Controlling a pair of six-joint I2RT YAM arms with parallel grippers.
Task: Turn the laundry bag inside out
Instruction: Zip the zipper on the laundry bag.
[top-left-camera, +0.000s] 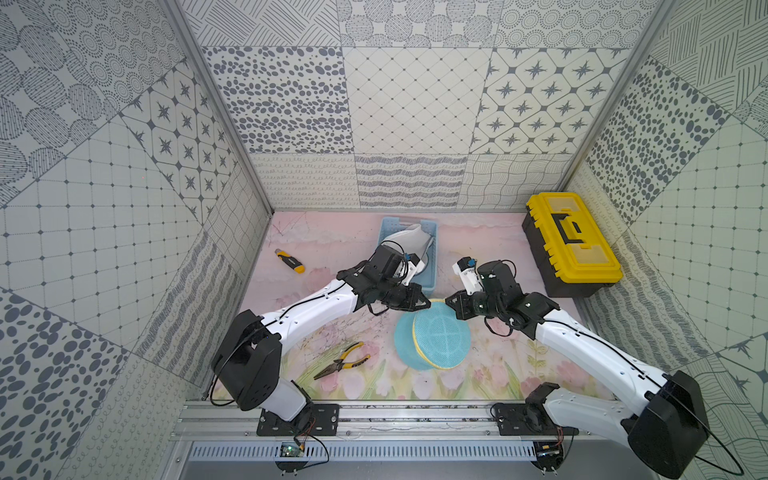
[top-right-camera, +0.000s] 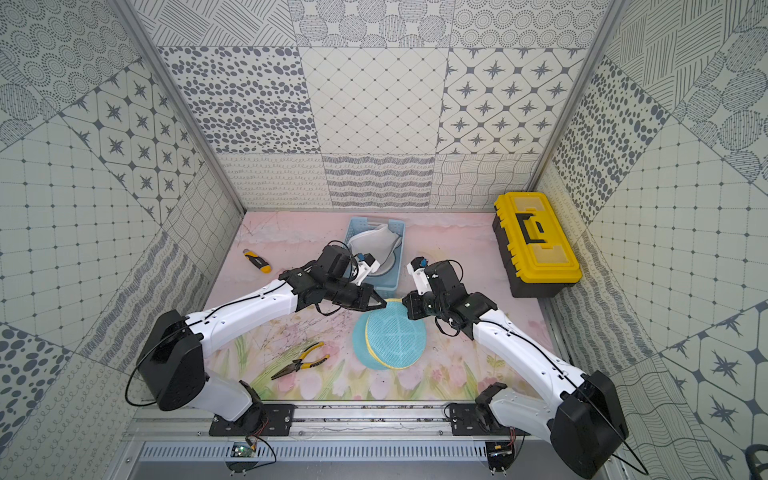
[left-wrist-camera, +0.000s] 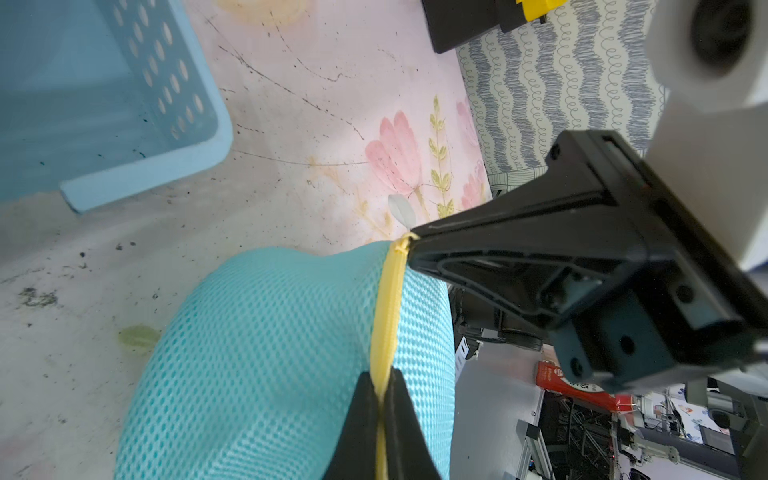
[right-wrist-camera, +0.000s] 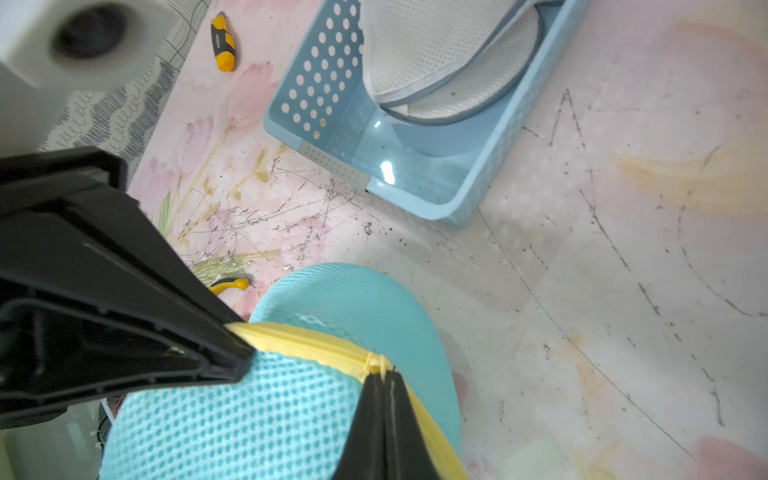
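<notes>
While both hands (left-wrist-camera: 380, 399) (right-wrist-camera: 384, 395) pinch laundry bag (top-left-camera: 436, 343) yellow rim, basket (top-left-camera: 428, 282) crowds behind

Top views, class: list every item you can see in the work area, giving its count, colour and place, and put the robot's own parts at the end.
laundry bag: one, turquoise mesh with yellow zipper band, middle of the mat, near the front.
basket: one, light blue, behind the laundry bag.
white mesh bag: one, white with grey trim, inside the basket.
toolbox: one, yellow and black, back right corner.
pliers: one, yellow-and-black handles, front, left of the laundry bag.
utility knife: one, black and yellow, back left.
left tool: one, black, shut on the zipper band.
right tool: one, black, shut on the zipper band.
</notes>
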